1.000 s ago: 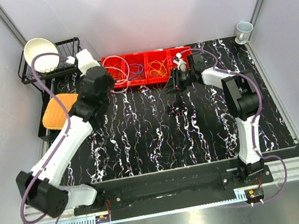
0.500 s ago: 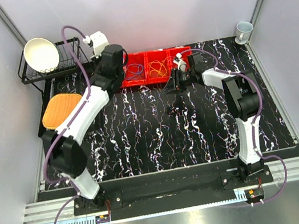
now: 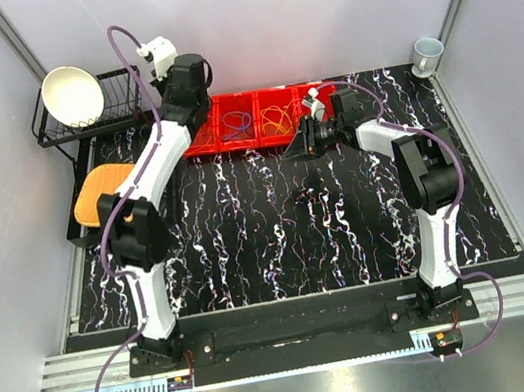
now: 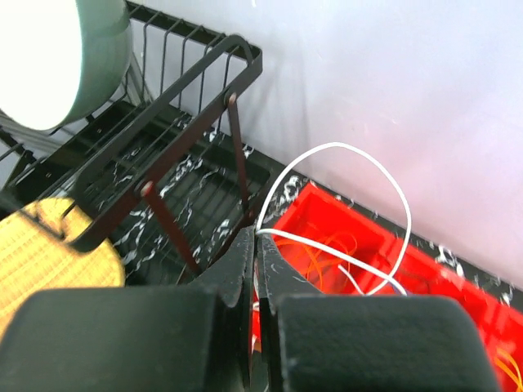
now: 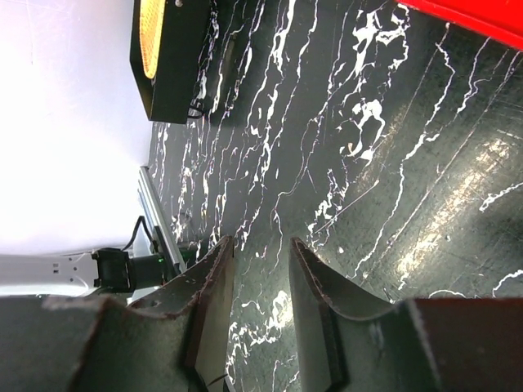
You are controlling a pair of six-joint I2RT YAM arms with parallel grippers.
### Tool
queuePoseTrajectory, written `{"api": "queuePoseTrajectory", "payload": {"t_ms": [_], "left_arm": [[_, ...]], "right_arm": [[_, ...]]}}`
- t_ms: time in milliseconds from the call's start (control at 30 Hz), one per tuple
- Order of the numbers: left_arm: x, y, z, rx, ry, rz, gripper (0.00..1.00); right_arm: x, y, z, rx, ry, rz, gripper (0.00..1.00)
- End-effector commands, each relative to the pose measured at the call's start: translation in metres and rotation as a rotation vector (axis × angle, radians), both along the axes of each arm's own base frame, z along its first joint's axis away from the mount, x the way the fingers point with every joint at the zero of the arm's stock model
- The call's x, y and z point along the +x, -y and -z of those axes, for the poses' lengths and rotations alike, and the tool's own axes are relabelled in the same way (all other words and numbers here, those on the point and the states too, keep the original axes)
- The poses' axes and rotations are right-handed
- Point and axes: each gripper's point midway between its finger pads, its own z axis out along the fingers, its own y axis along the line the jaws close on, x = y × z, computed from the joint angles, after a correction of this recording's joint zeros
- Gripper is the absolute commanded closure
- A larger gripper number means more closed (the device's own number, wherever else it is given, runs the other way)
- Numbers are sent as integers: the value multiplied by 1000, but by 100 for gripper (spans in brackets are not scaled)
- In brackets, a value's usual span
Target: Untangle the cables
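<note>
The left gripper [image 4: 260, 235] pinches a white cable [image 4: 335, 145]. Its loop beyond the fingertips is up in the air, clear of the bin [image 4: 304, 208] and the other cables [image 4: 331, 245]. The right gripper [image 5: 260, 249] hangs part-open, empty.

One high camera, two riding the wrists.
The top view looks down from behind the bases, holding the whole table [image 3: 281, 243]. The left wrist view looks closely along the left gripper [image 4: 260, 238] toward the back wall, sharing the red bin [image 4: 298, 220] and wire rack [image 4: 176, 102] with it; the right wrist view skims the table past the right gripper [image 5: 260, 242], sharing the orange pad [image 5: 151, 24].
</note>
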Motion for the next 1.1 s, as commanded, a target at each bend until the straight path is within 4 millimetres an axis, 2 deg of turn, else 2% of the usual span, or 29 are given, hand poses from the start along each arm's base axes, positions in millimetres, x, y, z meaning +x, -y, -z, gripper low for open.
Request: {"api": "queuePoseTrajectory", "payload": {"t_ms": [0, 267, 400, 600, 900, 1067], "left_arm": [[24, -6, -2, 5, 30, -28, 100], [50, -11, 36, -36, 1, -25, 100], [60, -13, 71, -81, -53, -7, 100], [66, -18, 113, -129, -113, -14, 100], [68, -22, 156, -136, -182, -27, 100], [69, -18, 167, -154, -194, -16, 100]], "right_arm": [[1, -2, -30, 49, 87, -24, 61], [6, -3, -20, 48, 57, -18, 61], [7, -3, -18, 46, 52, -15, 61], [7, -3, -15, 45, 41, -15, 61], [8, -3, -13, 42, 34, -12, 61], [8, -4, -12, 41, 29, -12, 61]]}}
